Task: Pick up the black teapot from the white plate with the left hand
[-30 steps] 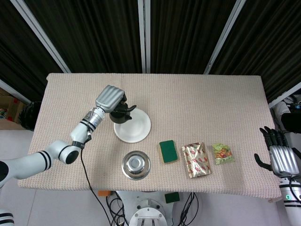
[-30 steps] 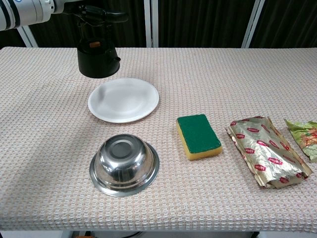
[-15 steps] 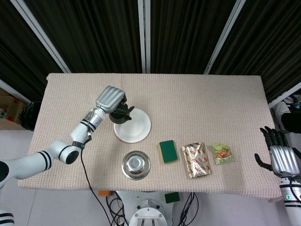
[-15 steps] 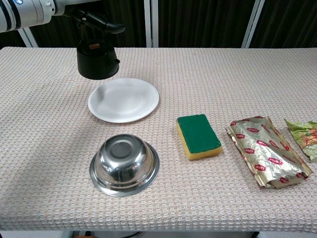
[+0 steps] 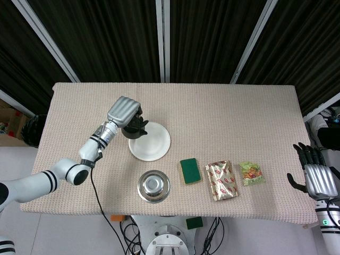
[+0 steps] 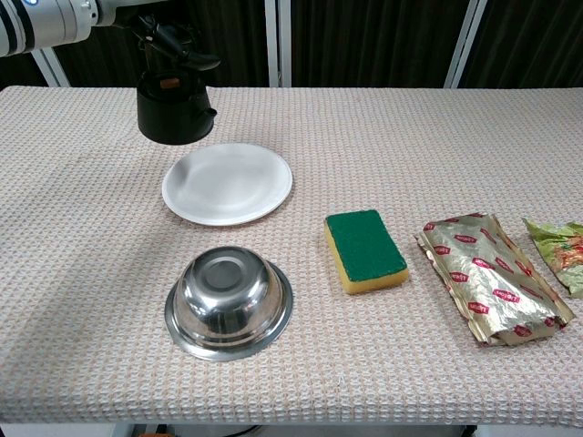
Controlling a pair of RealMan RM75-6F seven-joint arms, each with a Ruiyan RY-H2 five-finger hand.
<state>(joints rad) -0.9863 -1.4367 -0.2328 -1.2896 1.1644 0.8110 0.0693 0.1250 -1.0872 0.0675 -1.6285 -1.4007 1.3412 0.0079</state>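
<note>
The black teapot [image 6: 171, 107] hangs in the air above the table's far left part, behind and left of the white plate [image 6: 228, 183]. My left hand [image 5: 124, 110] grips it from above by the handle; in the head view the hand covers most of the black teapot [image 5: 134, 127]. The white plate [image 5: 150, 141] lies bare. My right hand [image 5: 317, 177] hangs off the table's right front corner with its fingers spread, holding nothing.
A steel bowl [image 6: 228, 300] stands upside down in front of the plate. To its right lie a green-and-yellow sponge [image 6: 365, 249], a foil packet [image 6: 487, 288] and a green snack bag [image 6: 559, 249].
The left hand has kept the teapot in almost the same place, and the spout still sticks out to the right. The right hand has stayed still.
</note>
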